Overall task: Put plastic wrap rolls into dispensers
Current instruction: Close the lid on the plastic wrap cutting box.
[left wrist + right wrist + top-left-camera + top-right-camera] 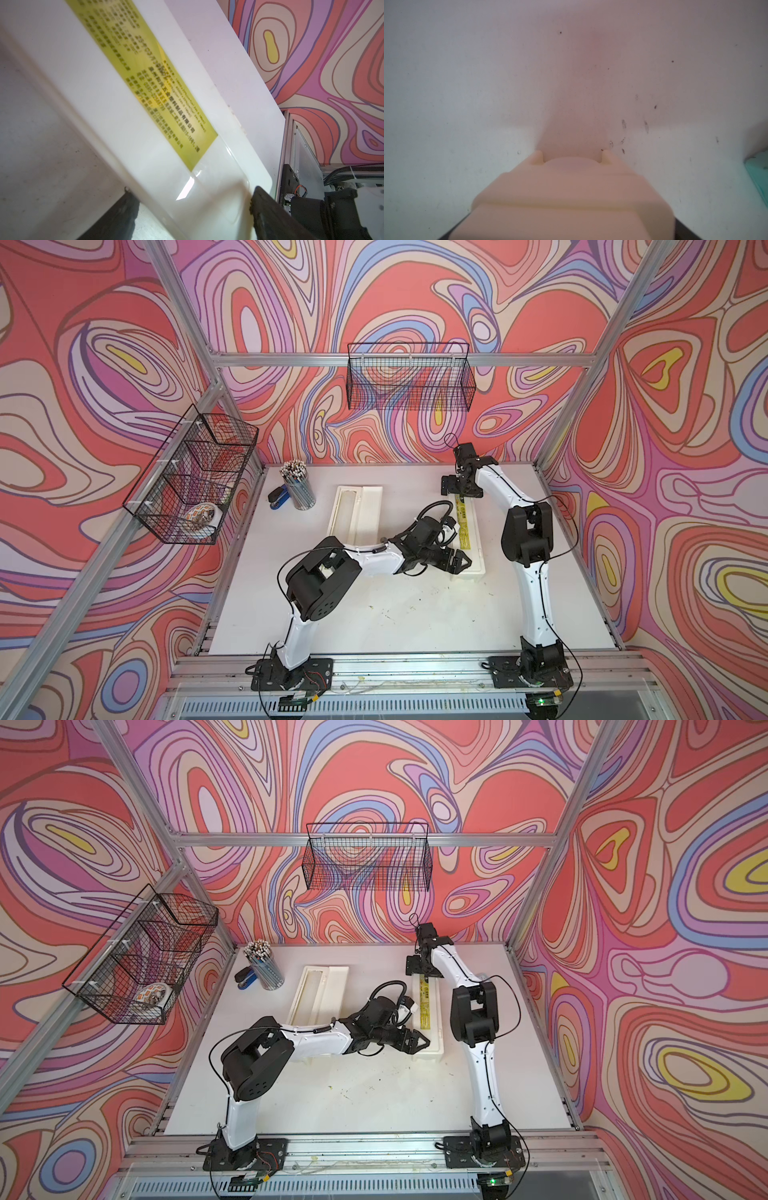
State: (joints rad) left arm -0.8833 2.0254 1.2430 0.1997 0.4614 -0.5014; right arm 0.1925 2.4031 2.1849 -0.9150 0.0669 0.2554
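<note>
Two long cream-white plastic dispenser boxes on the white table (374, 614). The first, open dispenser (359, 510) (322, 990) lies left of centre with its lid folded out flat beside the tray, its near end partly hidden under the left arm. The second, closed dispenser (476, 556) (436, 1027) lies right of centre, long axis running front to back, yellow-and-black label strip (463, 526) (145, 83) facing up. Left gripper (461, 562) (417, 1042) is at this box's near end. In the left wrist view its black fingers (270, 214) sit one on each side of the box (124, 124), jaws spread wide and right up against the side walls. Can't tell if they're actually pressing on it. Right gripper (459, 491) (422, 967) is at the far end of the same box, jaws at full spread. The right wrist view shows the notched end of the box (560, 197) between the dark finger edges (452, 234), nothing clamped. Lid shut on this one, so contents are hidden. The open box's tray is too small in both top views to tell whether a roll is in it. Back left corner: blue stapler (276, 497) just beside a clear cup of pencils (298, 489). Black wire basket (191, 477) on the left wall holds a patterned bowl (201, 520). A second wire basket (411, 377) hangs on the back wall.
</note>
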